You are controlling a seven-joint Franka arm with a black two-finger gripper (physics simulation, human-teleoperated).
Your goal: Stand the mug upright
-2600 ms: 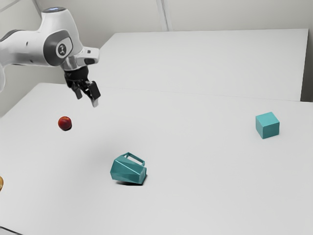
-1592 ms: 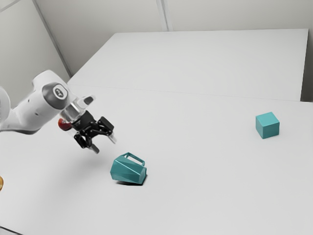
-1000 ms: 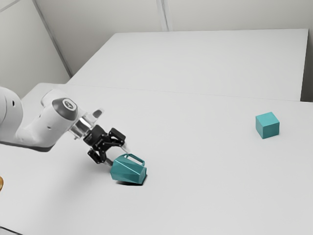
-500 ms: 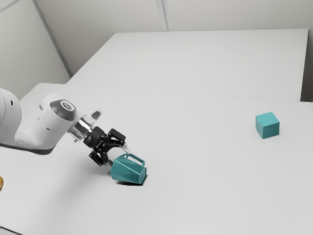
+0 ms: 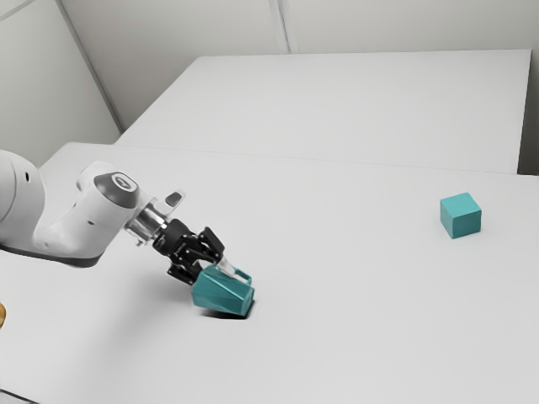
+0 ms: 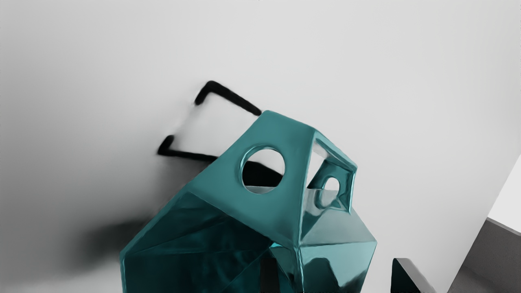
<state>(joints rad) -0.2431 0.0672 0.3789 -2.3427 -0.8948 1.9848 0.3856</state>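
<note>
The teal faceted mug (image 5: 222, 291) lies on its side on the table, its handle upward and its mouth toward the exterior view's left. At that mouth is my gripper (image 5: 216, 270), one fingertip beside the handle and the other partly hidden by the mug. In the wrist view the mug (image 6: 268, 211) shows its dark hollow inside and a handle with round holes. My gripper (image 6: 336, 270) straddles the mug's wall there: one finger (image 6: 269, 276) is at the hollow, the other stands outside with a gap to the wall, so the fingers are open.
A teal cube (image 5: 461, 215) rests far off on the exterior view's right. At that view's left edge is part of an orange object (image 5: 2, 316). The white table (image 5: 362, 337) spreads around the mug.
My arm came down from the upper left to the mug, and over the last half second pushed slightly farther toward it. The mug has shifted a little to the exterior view's right.
</note>
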